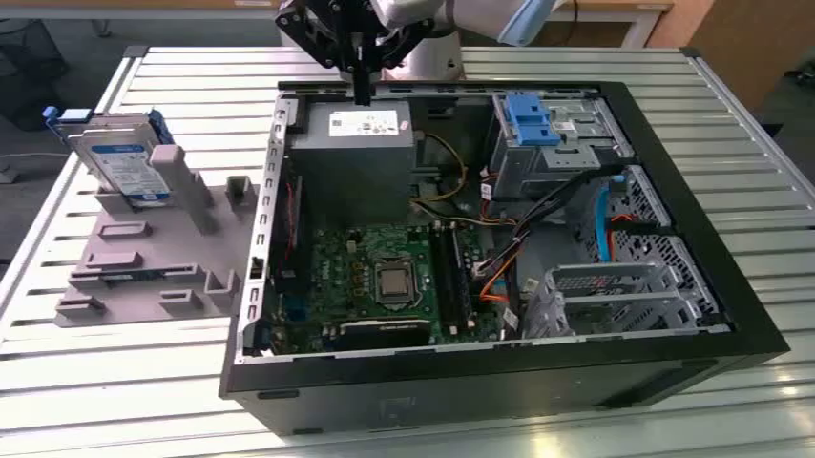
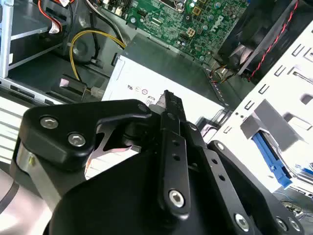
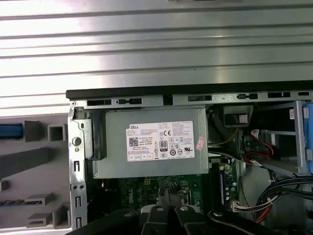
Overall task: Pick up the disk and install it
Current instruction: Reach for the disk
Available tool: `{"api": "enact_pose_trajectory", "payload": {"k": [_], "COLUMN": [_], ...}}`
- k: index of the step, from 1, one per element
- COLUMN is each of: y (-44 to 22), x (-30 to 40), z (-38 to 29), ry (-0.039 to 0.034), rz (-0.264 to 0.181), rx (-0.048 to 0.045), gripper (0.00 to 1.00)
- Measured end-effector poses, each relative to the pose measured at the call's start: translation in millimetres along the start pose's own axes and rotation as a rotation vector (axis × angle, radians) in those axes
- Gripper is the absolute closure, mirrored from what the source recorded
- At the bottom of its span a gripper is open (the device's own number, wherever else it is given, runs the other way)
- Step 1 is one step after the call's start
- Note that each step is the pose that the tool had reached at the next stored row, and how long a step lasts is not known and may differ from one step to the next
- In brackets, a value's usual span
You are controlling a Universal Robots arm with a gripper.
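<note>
Hovering above power supply (image 1: 344,167), tool (image 1: 365,95) seemingly pinched together, empty; disk (image 1: 121,164) apart on grey stand (image 1: 140,258).

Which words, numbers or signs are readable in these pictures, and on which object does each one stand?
White sticker on the grey metal box: "DELL", "80" and a CE mark; small print not surely readable.
Label on the disk: too small to read.
Motherboard: markings too small to read.

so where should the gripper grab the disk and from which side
Pinch the disk across its flat faces near the top edge, coming from above. It stands on edge in the grey holder, so its lower part is seated and only the top is free.
</note>
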State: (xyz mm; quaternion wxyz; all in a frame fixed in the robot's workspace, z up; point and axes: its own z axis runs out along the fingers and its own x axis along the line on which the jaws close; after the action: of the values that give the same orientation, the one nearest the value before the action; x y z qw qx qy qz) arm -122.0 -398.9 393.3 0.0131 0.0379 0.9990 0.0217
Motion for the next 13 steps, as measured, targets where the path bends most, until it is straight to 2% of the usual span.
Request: {"api": "enact_pose_trajectory", "payload": {"k": [5,13], "y": [0.0,-0.3], "x": [0.1,4.8], "z": [0.0,0.0], "ry": [0.0000,0.0002], "rz": [0.000,0.000], "rx": [-0.0001,-0.0001], "gripper": [0.89,0.89]}}
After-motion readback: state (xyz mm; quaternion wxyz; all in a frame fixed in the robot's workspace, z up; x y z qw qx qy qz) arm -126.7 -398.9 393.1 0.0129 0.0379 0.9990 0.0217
